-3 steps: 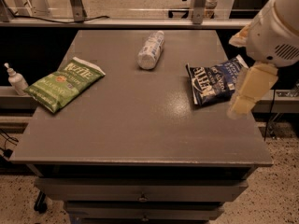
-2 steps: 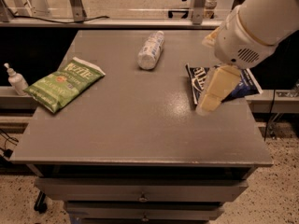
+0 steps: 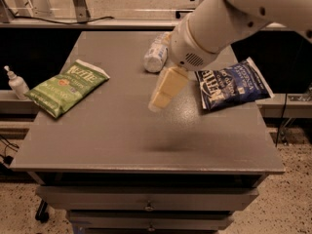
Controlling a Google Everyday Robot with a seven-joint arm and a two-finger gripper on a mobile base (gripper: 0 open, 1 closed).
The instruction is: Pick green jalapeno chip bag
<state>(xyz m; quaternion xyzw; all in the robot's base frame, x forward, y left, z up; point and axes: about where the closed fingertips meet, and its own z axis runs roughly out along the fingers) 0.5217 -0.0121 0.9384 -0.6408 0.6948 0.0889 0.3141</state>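
The green jalapeno chip bag [image 3: 67,87] lies flat on the left side of the grey table [image 3: 122,135], its lower end near the left edge. It is light green with white Kettle lettering. My gripper [image 3: 158,101] hangs above the middle of the table on the big white arm [image 3: 229,18]. It is well to the right of the green bag and apart from it.
A dark blue chip bag [image 3: 232,84] lies on the right side of the table. A plastic bottle [image 3: 156,56] lies on its side at the back centre, partly behind the arm. A small pump bottle [image 3: 17,82] stands off the left edge. Drawers are below the front edge.
The arm and gripper have swung left, from over the blue bag at the right to above the table's middle. The bags and bottle have not moved.
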